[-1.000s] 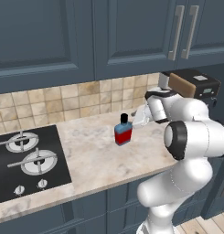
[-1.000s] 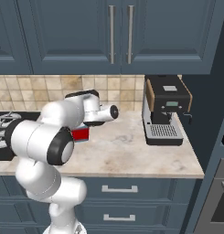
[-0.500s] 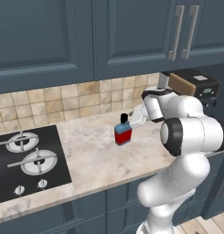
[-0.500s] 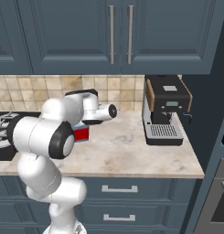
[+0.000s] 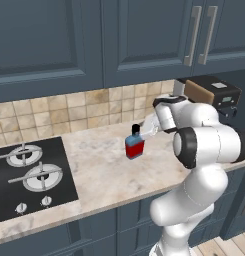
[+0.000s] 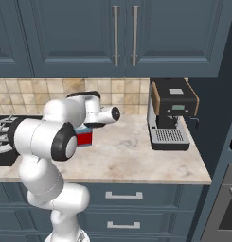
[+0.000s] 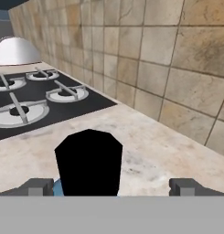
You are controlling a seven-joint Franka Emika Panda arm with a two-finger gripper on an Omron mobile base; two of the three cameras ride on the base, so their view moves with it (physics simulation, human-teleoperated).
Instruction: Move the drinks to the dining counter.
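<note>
One of the drinks, a flat blue bottle (image 5: 135, 147) with a red label and black cap, stands upright on the marble counter (image 5: 104, 175) to the right of the stove. My gripper (image 5: 144, 131) hangs just above and to the right of its cap, open. In the hand view the black cap (image 7: 88, 160) rises between my fingertips (image 7: 40, 186), nearer the left one, and my gripper (image 7: 112, 187) holds nothing. From the right base view, my arm hides most of the bottle (image 6: 84, 137). The dining counter is out of view.
A black gas stove (image 5: 29, 172) lies left of the bottle. A coffee machine (image 6: 173, 113) stands at the counter's right end. The tiled backsplash (image 7: 177, 68) is close behind, dark cabinets (image 5: 144, 35) hang overhead, and a metal dome (image 7: 16, 50) sits beyond the burners.
My arm has leaned slightly toward the bottle. The bottle stays where it was and my gripper stays open.
</note>
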